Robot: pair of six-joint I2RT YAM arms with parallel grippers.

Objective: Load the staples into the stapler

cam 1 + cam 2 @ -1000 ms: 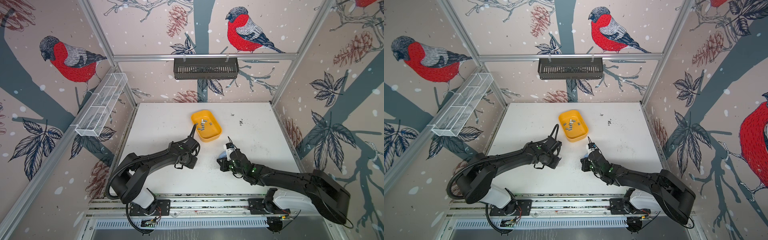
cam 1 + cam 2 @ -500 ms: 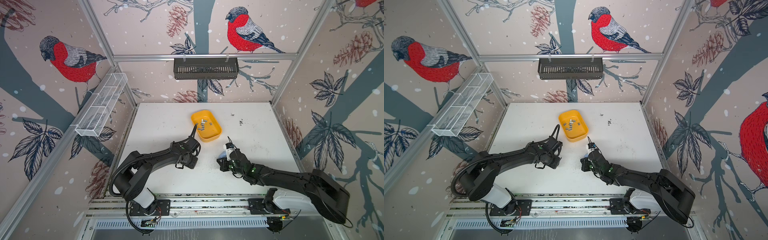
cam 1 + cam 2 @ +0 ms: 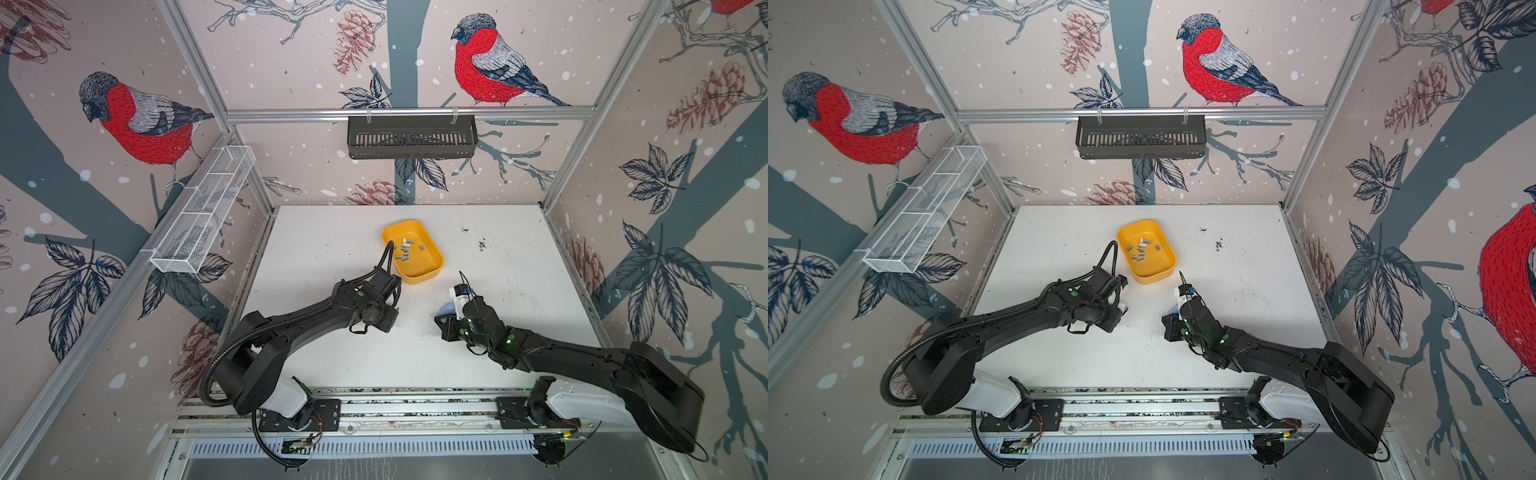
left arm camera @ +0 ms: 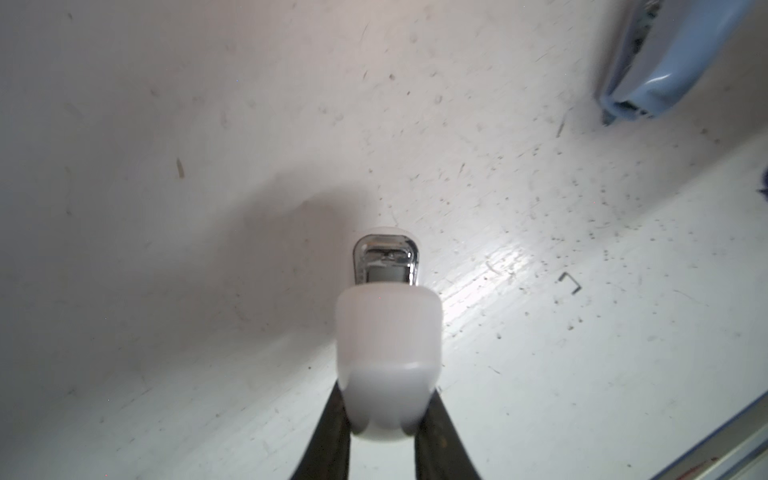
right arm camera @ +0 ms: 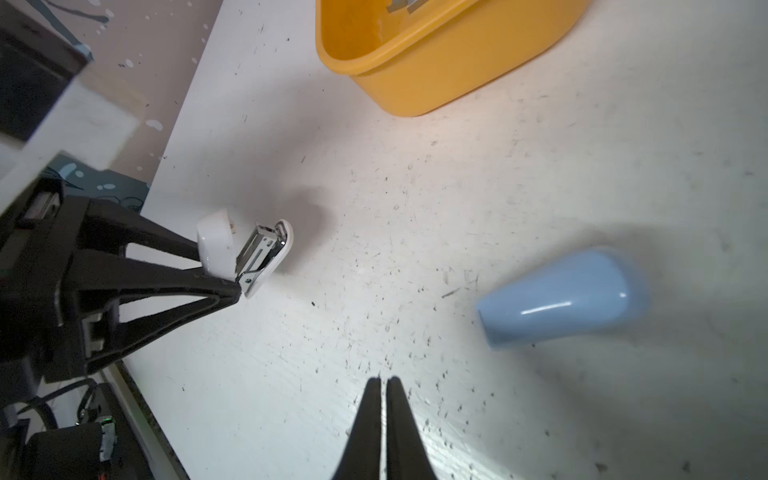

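My left gripper is shut on a small white stapler, gripped by its sides just above the table. The stapler's white top is hinged up, and the chrome magazine shows in the right wrist view. A light blue stapler lies on the table beside my right gripper, which is shut and holds nothing. In both top views that blue stapler peeks out from under the right wrist. The staples lie loose in the yellow tray.
The yellow tray sits just beyond both wrists, mid-table. One loose bent staple lies on the scuffed white table. A black basket hangs on the back wall and a white mesh shelf on the left wall.
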